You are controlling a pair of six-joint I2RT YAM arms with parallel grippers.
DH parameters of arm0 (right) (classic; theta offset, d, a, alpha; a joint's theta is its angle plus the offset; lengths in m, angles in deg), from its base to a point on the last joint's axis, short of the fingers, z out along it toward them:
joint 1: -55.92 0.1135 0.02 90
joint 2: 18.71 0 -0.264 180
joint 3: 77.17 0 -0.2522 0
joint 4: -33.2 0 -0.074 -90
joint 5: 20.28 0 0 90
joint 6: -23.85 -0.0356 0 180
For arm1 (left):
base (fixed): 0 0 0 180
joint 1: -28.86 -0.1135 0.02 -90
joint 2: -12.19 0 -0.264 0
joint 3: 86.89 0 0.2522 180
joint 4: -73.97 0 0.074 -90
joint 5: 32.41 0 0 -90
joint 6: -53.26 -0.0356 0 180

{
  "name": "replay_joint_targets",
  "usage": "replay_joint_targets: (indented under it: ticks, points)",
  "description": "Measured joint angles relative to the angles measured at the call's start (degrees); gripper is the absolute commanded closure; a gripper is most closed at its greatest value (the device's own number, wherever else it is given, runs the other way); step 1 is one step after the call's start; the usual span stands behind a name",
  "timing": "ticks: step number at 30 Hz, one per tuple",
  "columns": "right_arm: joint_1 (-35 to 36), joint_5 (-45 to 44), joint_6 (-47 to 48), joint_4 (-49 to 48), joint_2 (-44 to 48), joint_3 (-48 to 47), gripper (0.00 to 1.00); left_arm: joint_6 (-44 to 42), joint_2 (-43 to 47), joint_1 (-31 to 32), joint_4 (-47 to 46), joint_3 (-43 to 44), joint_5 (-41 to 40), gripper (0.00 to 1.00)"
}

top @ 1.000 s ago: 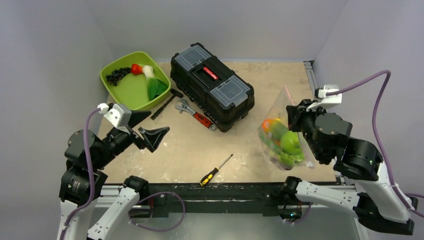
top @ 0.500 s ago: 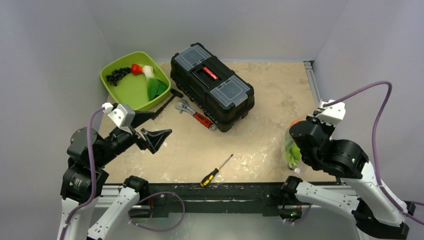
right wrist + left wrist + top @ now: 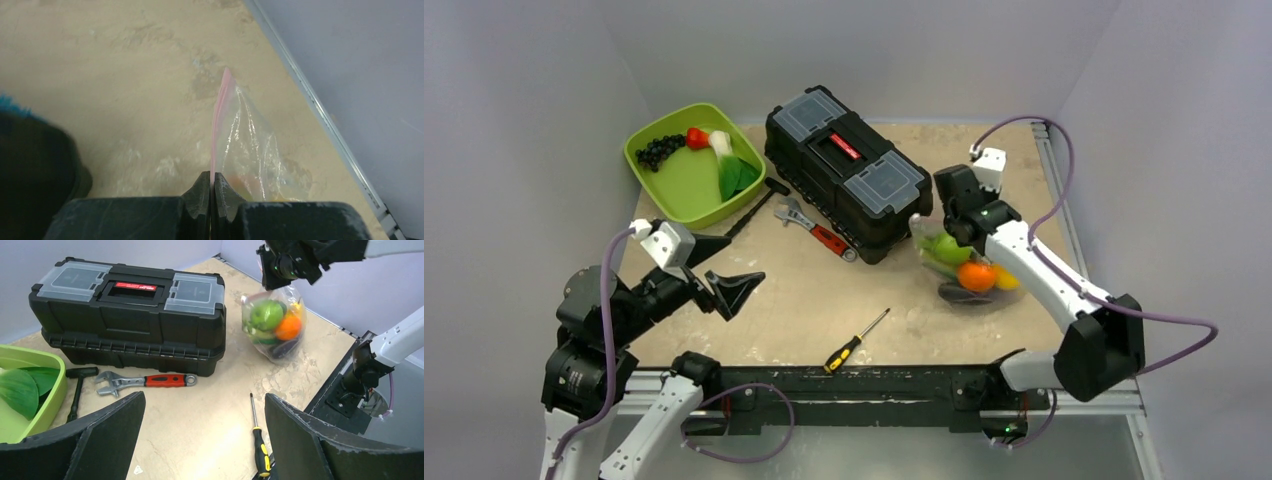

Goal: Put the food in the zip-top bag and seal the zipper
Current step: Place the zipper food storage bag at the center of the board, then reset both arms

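The right pincer (image 3: 212, 186) is clamped tight on the pink zipper (image 3: 219, 112) of the zip-top bag (image 3: 972, 275). The bag sits toward the counter's (image 3: 894, 300) right edge, just beside the toolbox (image 3: 849, 170), with the food (image 3: 272, 322) inside. The left pincer (image 3: 202, 407) gapes wide and empty near the counter's front-left corner.

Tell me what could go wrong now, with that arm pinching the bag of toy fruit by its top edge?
1. The right gripper pinches only the thin zipper; the zip-top bag, loaded with food, might slip out or pull open.
2. The bag sits close beside the toolbox, so a swing could bump it.
3. More food lies in the green tray, so sealing now may leave it out.
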Motion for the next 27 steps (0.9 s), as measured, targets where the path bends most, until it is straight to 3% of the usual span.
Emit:
replay_joint_targets:
  ticks: [4,11,13,17,18,22,25,27]
  points:
    - [-10.5,5.2,1.7,-7.3,-3.6,-0.8,1.00,0.0,0.8,0.0,0.5,-0.1,0.1,0.12]
    - [-19.5,6.1,4.9,-12.1,-9.8,-2.5,1.00,0.0,0.8,0.0,1.3,-0.4,0.2,0.12]
    - [-21.7,6.3,5.8,-12.6,-10.7,-2.6,0.89,0.0,0.8,0.0,1.3,-0.5,0.2,0.12]
    - [-24.5,9.0,7.7,-12.7,-11.5,-5.0,0.45,0.0,0.7,0.0,1.5,-0.5,-0.6,0.12]
    - [-24.7,9.8,8.1,-12.4,-11.6,-6.5,0.39,0.0,0.7,0.0,1.5,-0.5,-1.0,0.11]
    - [-24.6,16.6,9.9,-9.7,-11.0,-13.8,0.26,0.5,0.6,0.0,1.9,-0.3,-4.2,0.11]
    - [-24.3,25.0,10.7,-8.7,-7.1,-18.2,0.25,1.3,0.6,0.0,3.1,0.7,-9.1,0.11]
    - [-24.3,31.4,11.0,-8.8,-1.9,-18.8,0.14,1.7,0.8,0.0,3.7,1.7,-12.7,0.10]
